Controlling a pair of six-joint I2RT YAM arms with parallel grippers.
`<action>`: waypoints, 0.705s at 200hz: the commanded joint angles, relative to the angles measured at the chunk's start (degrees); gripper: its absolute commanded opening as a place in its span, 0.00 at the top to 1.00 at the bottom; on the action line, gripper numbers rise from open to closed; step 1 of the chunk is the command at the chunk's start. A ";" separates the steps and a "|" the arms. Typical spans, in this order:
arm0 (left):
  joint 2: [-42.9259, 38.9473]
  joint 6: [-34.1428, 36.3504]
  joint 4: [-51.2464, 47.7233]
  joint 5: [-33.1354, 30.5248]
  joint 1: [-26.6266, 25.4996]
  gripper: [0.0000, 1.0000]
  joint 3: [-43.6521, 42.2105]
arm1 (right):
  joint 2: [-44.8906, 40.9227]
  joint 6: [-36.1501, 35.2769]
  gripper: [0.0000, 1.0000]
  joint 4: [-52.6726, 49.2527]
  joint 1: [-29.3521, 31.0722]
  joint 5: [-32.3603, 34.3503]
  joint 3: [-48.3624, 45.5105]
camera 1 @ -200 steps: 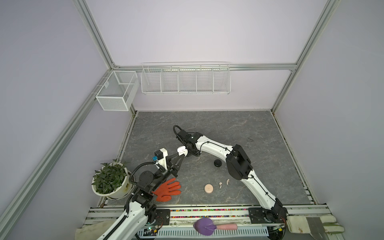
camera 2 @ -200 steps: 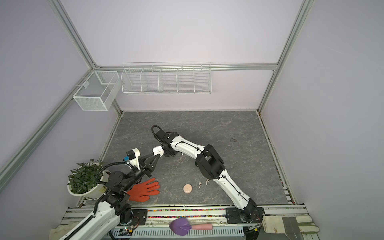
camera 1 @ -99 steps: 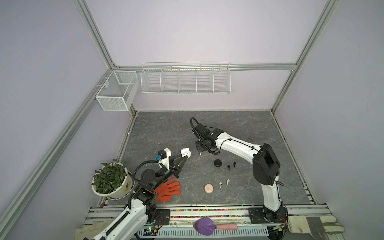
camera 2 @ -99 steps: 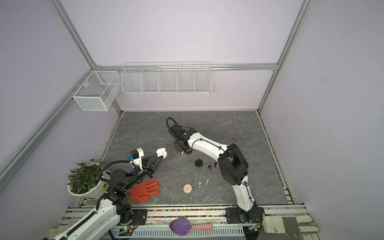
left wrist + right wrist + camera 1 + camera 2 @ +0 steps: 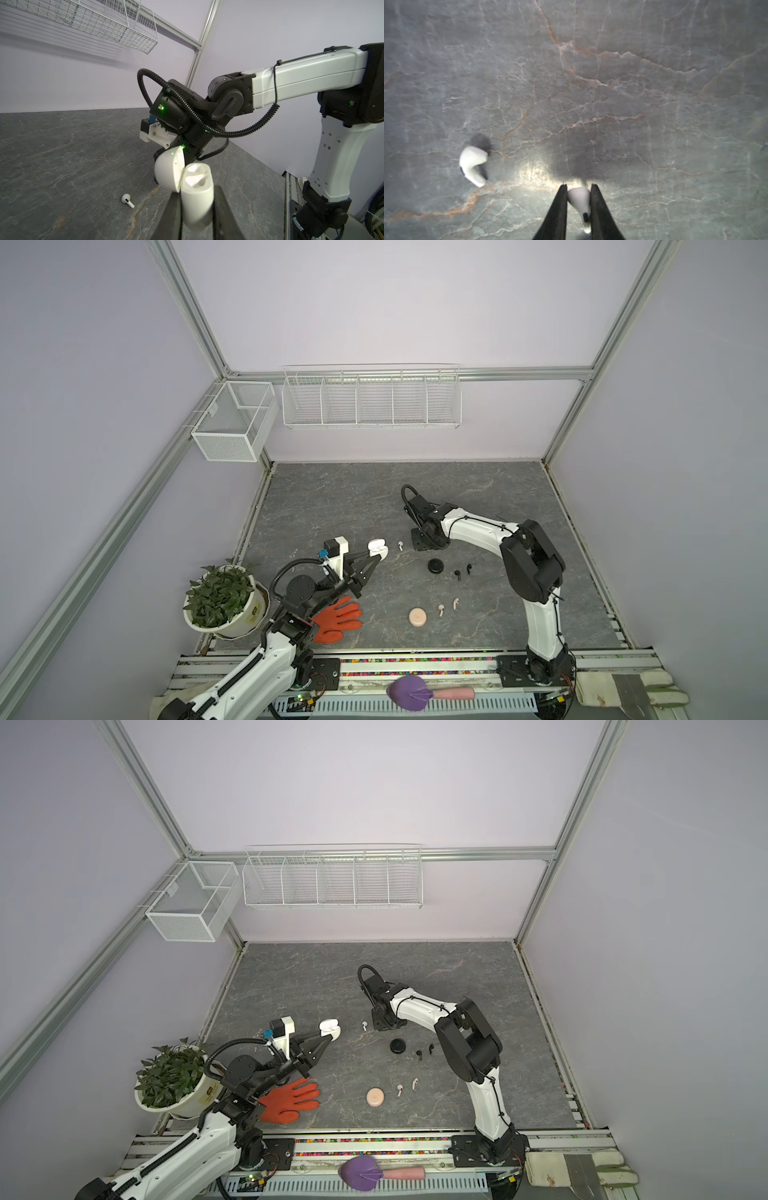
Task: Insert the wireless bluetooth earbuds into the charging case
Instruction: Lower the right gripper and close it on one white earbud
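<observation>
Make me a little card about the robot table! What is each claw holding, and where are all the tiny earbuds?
left gripper: shut on white case, lid open
right gripper: shut on held white earbud, low over table
loose white earbud: lying on table between case and right gripper
black earbuds: on table beside black puck
pink earbuds: on table beside pink puck
other things: orange glove and potted plant, near left arm
</observation>
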 commanded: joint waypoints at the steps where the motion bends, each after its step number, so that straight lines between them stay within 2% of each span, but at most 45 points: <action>1: -1.44 0.25 -0.29 0.33 -0.35 1.00 1.10 | 2.68 3.01 0.76 -1.78 -0.16 -2.83 1.08; 42: -1.67 0.54 -0.64 0.01 -0.31 1.00 1.06 | 2.86 2.85 0.74 -3.57 -0.13 -2.70 1.13; 96: -1.32 0.55 -0.34 -0.10 -0.33 1.00 0.95 | 5.32 0.78 0.64 -7.05 -0.28 -1.74 4.70; 141: -1.86 0.88 -0.80 -0.50 -0.35 1.00 0.86 | 7.90 -0.84 0.66 -10.15 -0.48 -0.55 8.26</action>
